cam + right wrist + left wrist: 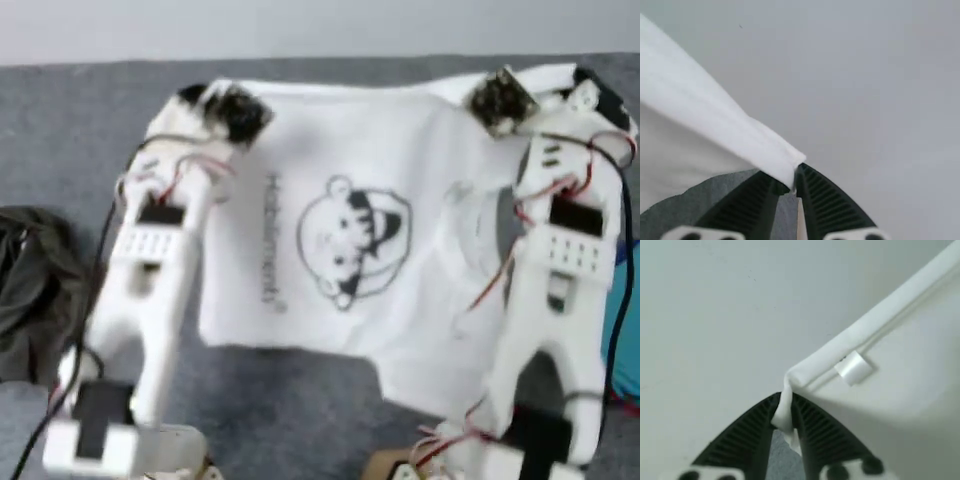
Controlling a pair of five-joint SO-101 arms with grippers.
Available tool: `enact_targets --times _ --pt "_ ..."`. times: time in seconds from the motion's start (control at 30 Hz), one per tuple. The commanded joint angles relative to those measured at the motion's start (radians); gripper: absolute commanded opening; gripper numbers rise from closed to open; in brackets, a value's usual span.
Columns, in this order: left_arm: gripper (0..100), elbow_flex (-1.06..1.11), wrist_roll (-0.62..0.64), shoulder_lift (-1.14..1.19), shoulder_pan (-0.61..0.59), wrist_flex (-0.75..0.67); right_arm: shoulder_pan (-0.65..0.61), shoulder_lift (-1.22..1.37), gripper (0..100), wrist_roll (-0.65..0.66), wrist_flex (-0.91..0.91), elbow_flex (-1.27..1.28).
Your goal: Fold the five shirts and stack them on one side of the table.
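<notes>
**Fingers [747,432] clamped on the white shirt [350,230] at both far corners**

From the high view, the white shirt lies spread over the middle of the grey table [80,130], its cartoon print facing up. Its top hem runs close to the table's far edge. The left gripper [228,112] sits on the shirt's corner towards the table's far left. The right gripper [503,100] sits on the opposite corner towards the far right. Both arms stretch out from bases at the near edge, one along each side of the shirt. A dark crumpled garment [30,280] lies at the table's left edge, well apart from the shirt. A teal cloth [625,340] shows at the right edge, partly behind the right arm.

In the left wrist view, the left gripper [785,407] has its two black ribbed fingers pressed together on a pinch of white fabric. This is the very corner of the shirt [900,390], where the folded hem ends. A small white tag [854,367] sits on that hem just beside the corner. A sliver of grey table [780,460] shows between the fingers, and a plain pale surface lies beyond.

In the right wrist view, the right gripper [792,181] likewise has its black fingers [827,202] closed on the end of the shirt's [685,145] thick hem, gripping it at the tips. Grey table [700,200] shows under the raised fabric.
</notes>
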Motion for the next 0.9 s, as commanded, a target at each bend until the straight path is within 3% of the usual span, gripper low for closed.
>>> enact_targets --times 0.0,0.3,0.6,0.87 --pt "0 -0.200 0.011 0.140 -0.008 -0.021 0.001 0.107 1.3 0.008 -0.025 -0.189" --pt "0 -0.524 0.009 0.400 -0.008 0.107 -0.018 0.321 1.3 0.008 -0.018 -0.423" --pt "0 -0.570 0.009 0.437 -0.008 0.272 -0.031 0.332 1.3 0.006 0.122 -0.422" --pt "0 -0.573 0.011 0.431 -0.014 0.551 -0.031 0.329 1.4 -0.239 0.450 -0.423"
